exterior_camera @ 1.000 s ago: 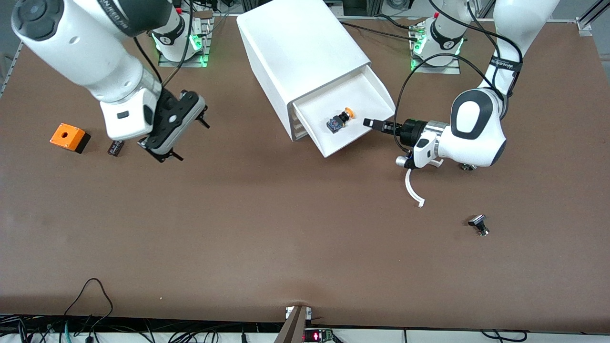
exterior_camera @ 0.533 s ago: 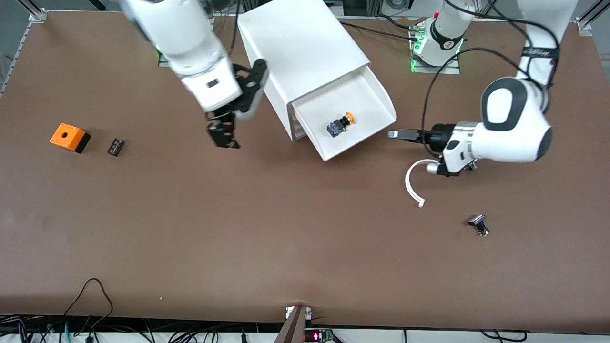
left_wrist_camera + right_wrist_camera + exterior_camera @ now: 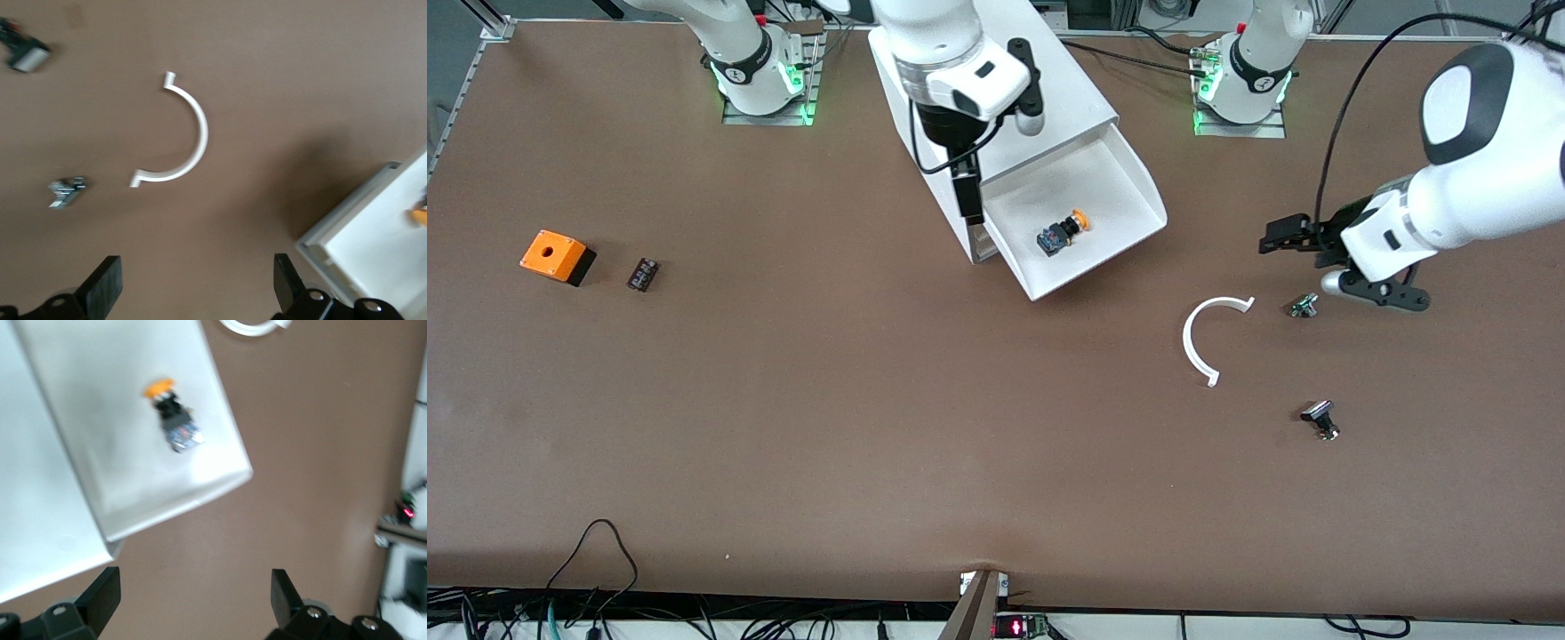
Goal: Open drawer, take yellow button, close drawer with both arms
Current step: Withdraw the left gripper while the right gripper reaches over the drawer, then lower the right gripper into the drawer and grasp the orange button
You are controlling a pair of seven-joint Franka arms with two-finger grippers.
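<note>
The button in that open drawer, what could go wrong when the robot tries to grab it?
The button is tiny and lies tipped on its side in the drawer, so the open right gripper, now over the drawer's corner by the cabinet, might pinch badly and let it slip or roll. It might also bump the drawer's wall coming down. The left gripper, open too, hangs near a white curved piece and could knock it.

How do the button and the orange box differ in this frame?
The button lies on its side in the open drawer; the orange box stands upright on the bare table, toward the right arm's end. The button is smaller, with only its round cap orange; the box has a wide orange top with a hole. Both have black bodies.
</note>
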